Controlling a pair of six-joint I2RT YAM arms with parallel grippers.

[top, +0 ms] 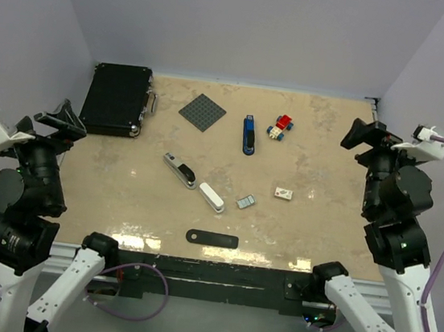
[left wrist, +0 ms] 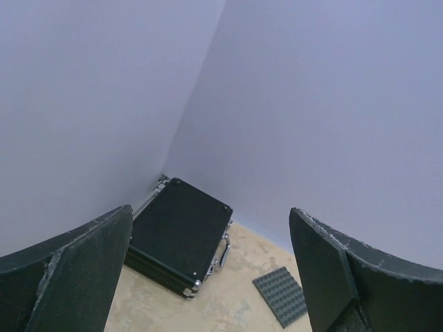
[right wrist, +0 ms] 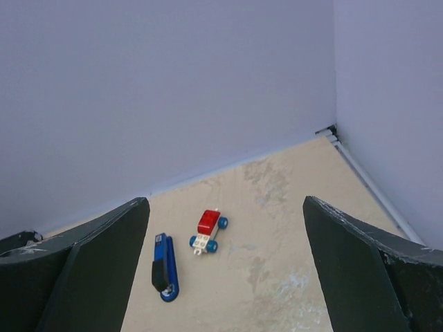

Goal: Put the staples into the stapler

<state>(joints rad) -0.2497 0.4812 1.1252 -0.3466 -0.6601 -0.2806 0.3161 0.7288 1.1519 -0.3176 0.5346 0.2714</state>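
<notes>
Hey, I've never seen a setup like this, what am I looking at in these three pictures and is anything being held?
Two robot arms sit at a table's near edge. One picture looks down from above; the other two come from cameras on each wrist, their dark fingers framing the view. The left gripper and right gripper are both open and hold nothing. On the table lie a black case, a grey studded plate, a blue stapler, a toy car, an opened white stapler, two small staple-box pieces and a black strip.

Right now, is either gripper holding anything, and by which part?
Nothing is held. The left gripper and right gripper are both open and empty, raised at the table's sides.
</notes>
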